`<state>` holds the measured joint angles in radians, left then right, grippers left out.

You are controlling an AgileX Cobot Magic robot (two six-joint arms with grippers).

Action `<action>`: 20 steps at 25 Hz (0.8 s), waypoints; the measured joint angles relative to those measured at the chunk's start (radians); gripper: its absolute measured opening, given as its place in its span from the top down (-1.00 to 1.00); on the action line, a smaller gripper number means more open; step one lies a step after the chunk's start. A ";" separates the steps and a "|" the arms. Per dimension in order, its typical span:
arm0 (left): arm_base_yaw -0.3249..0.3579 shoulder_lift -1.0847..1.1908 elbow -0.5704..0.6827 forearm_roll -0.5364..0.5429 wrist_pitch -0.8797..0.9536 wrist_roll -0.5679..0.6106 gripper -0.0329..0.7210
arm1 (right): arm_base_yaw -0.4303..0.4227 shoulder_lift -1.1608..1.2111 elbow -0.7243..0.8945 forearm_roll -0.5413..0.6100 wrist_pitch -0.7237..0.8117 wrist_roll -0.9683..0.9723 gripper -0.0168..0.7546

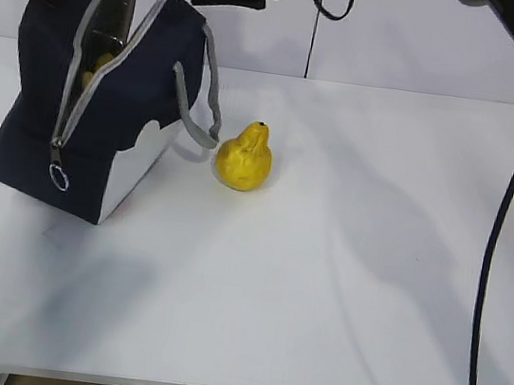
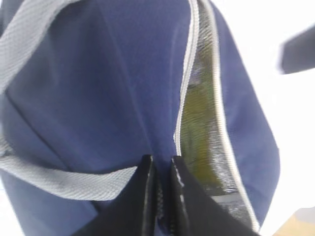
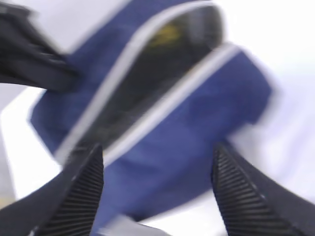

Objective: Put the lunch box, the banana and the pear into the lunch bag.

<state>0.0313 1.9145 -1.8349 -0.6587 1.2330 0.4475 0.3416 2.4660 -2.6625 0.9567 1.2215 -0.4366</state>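
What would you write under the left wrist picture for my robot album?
Left tool pinching the navy lunch bag beside its open zipper, something yellow showing inside.

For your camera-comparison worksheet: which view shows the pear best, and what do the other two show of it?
The exterior view: the pear sits whole and sharp on the table, beside the lunch bag. Both wrist views show only the bag, no pear.

lunch bag [image 1: 106, 104]: table [image 1: 339, 290], left side | pear [image 1: 244, 158]: on table, just right of bag, near strap handle [image 1: 203, 99] | zip pull [image 1: 58, 176]: bag front
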 joint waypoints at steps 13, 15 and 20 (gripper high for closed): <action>0.002 0.000 0.000 0.035 0.002 0.000 0.85 | 0.077 0.000 -0.096 -0.658 0.036 0.188 -0.48; 0.002 0.000 0.000 0.041 0.002 0.000 0.85 | 0.089 0.000 -0.085 -0.685 0.036 0.193 -0.48; 0.002 0.000 0.000 0.043 0.002 0.000 0.85 | 0.091 -0.013 0.054 -0.753 0.036 0.207 -0.48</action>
<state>0.0330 1.9145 -1.8349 -0.6156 1.2352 0.4475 0.4323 2.4529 -2.6082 0.2036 1.2573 -0.2294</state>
